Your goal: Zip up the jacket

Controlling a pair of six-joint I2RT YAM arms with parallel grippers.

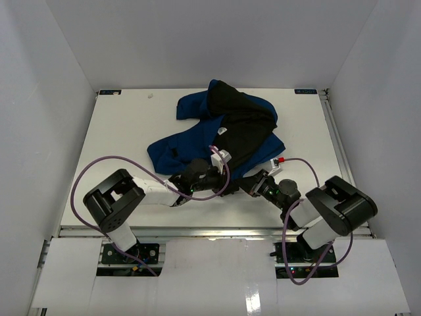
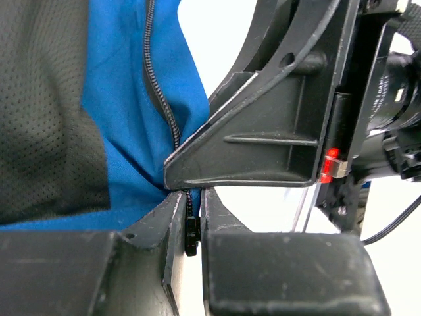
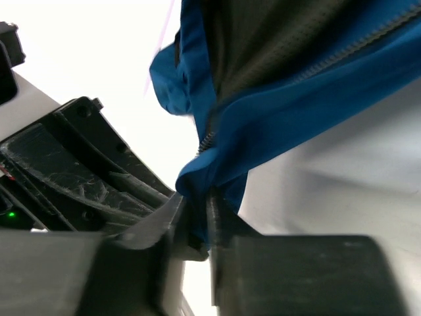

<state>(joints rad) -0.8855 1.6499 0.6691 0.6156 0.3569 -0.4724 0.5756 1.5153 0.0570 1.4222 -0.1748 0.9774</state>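
Top view: near hem of the jacket (image 1: 177, 148) is hidden beneath the left jaws and right jaws; white label (image 1: 222, 131) too small to read. Left wrist view: lower end of zipper (image 2: 164, 108) is lost between the left jaws. Right wrist view: pinched blue edge is concealed inside the blurred right jaws.

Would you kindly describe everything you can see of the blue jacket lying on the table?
The royal-blue soft fabric jacket lies crumpled and open near the middle of the white table, with its black mesh lining turned upward. A black zipper track runs along its front edge. Both grippers pinch its near edge: the left gripper is shut on the zipper's lower end, and the right gripper is shut on a blue hem fold. It is not yet zipped.
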